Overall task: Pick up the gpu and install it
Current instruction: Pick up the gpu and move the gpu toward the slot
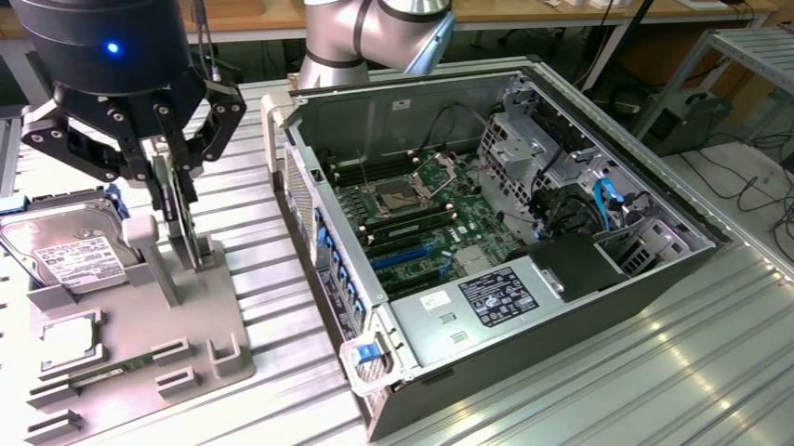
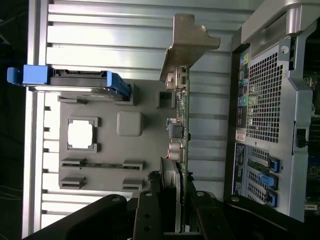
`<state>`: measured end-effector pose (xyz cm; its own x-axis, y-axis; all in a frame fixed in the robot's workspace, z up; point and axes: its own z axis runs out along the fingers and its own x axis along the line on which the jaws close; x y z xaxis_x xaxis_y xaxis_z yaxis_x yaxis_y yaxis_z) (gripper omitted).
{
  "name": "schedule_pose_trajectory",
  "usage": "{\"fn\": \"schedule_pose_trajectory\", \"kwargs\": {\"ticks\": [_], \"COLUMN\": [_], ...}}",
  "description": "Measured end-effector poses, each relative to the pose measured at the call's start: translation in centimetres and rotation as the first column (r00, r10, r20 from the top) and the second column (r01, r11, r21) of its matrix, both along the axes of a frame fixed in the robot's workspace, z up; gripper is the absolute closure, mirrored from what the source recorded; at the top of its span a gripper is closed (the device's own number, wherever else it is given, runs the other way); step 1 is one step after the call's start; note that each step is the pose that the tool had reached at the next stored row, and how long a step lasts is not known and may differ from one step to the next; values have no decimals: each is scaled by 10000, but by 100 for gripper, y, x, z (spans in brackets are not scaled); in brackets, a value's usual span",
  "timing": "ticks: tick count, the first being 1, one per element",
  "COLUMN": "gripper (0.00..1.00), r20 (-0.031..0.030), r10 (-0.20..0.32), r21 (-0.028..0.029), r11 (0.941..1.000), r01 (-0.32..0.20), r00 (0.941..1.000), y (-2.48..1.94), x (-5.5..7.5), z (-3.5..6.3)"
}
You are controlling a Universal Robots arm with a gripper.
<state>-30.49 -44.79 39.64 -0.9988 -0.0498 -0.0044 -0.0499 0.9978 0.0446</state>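
One black two-fingered pincer [image 1: 178, 186] is clamped on the thin green gpu card [image 1: 189, 228]. The card stands on edge in the grey plastic holder [image 1: 186, 344], probably so its flat faces can be pinched. To the exterior view's right of that holder lies the open grey computer case [image 1: 372, 107], on a ribbed aluminium desk [image 1: 694, 372] in a cabled workshop. From the wrist, the card runs edge-on over the holder, with its silver metal bracket [image 2: 187, 45] at the far end.

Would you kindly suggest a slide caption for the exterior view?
Pincer closed on the upright gpu in its grey fixture, beside the open computer case.
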Motion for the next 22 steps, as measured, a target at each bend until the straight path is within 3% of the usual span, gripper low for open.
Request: {"fn": "schedule_pose_trajectory", "kwargs": {"ticks": [22], "gripper": [73], "r20": [1], "r10": [0], "r21": [5], "r11": [10000], "r01": [0], "r00": [10000], "y": [0], "x": [0], "z": [170]}}
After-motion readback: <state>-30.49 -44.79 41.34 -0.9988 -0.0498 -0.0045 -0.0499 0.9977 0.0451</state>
